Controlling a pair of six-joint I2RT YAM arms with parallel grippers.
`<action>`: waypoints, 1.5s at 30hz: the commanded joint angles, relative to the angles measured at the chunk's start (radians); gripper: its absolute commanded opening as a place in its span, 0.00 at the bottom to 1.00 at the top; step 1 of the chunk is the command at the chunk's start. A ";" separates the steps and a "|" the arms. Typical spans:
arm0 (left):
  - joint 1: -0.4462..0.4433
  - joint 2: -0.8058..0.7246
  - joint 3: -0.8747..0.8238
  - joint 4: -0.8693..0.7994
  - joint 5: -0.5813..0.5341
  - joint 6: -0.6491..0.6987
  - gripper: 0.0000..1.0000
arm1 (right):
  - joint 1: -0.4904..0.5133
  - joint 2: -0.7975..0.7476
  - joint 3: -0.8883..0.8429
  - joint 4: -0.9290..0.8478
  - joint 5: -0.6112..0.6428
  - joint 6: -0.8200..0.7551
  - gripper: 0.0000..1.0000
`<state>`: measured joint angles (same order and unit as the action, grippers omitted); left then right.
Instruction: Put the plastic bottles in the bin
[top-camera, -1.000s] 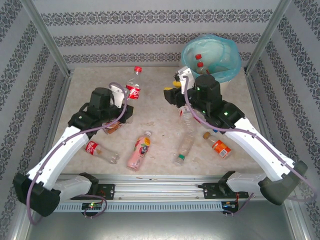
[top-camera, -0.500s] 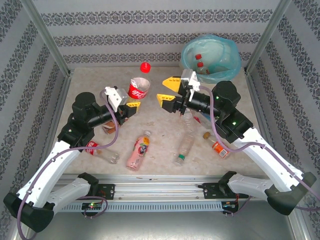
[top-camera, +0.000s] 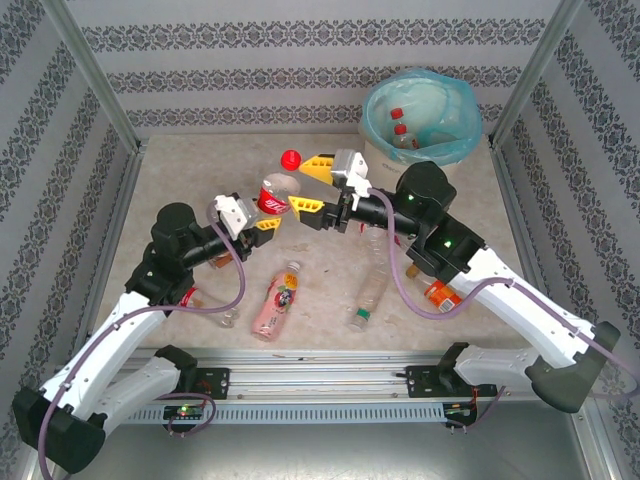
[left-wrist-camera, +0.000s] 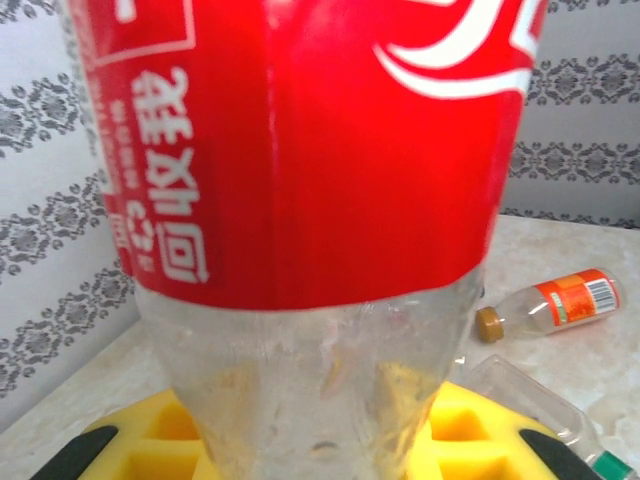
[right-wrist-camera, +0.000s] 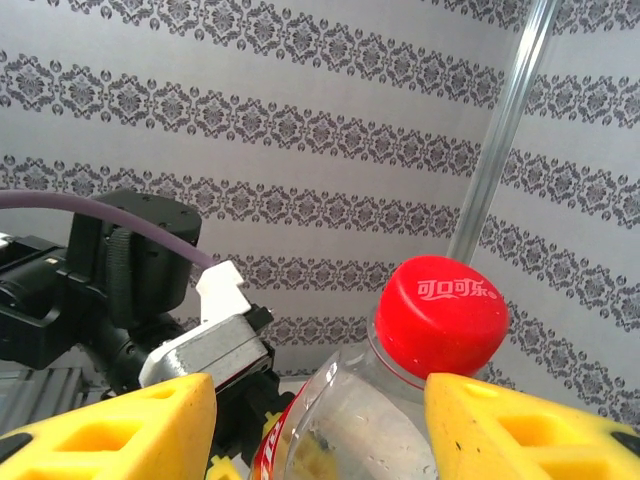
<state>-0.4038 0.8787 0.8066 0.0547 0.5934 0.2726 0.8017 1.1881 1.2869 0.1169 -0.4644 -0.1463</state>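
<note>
Over the last second the left arm has raised the cola bottle (top-camera: 274, 193) higher and swung it toward the middle. The right gripper (top-camera: 304, 187) has left its place beside the bin (top-camera: 373, 142) and come across to meet it. The left gripper (top-camera: 268, 213) is clamped on the bottle's lower, clear part, and its yellow fingers (left-wrist-camera: 165, 440) show on either side of it in the left wrist view. The right gripper's jaws stand apart, one on each side of the bottle's shoulder just under the red cap (right-wrist-camera: 441, 314).

This looks like a handover set up but not yet made. The bin sits at the far right corner, nearer the right arm, so passing the bottle across would make sense.

The bin holds at least two red-capped bottles (top-camera: 400, 130). A pink bottle (top-camera: 279, 300), a clear bottle (top-camera: 371, 291), an orange bottle (top-camera: 441, 294) and another cola bottle (top-camera: 203, 304) lie on the desk, so much of the task remains.

Whether the right fingers touch the plastic yet cannot be made out. The red label fills the left wrist view and cuts off the bottle's top. The right arm covers part of a further clear bottle, and the bin's floor is out of sight.
</note>
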 joint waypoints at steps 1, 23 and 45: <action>-0.010 -0.046 -0.025 0.103 0.001 0.045 0.00 | 0.022 0.026 0.048 0.055 0.041 -0.059 0.58; -0.010 -0.092 -0.101 0.171 -0.096 0.076 0.00 | 0.035 0.064 0.101 0.073 -0.084 -0.016 0.52; -0.010 -0.121 -0.108 0.183 -0.099 0.070 0.00 | 0.026 0.134 0.221 -0.018 -0.131 0.062 0.43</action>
<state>-0.4057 0.7738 0.7013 0.1783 0.4961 0.3370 0.8284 1.3247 1.4822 0.1112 -0.5591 -0.0994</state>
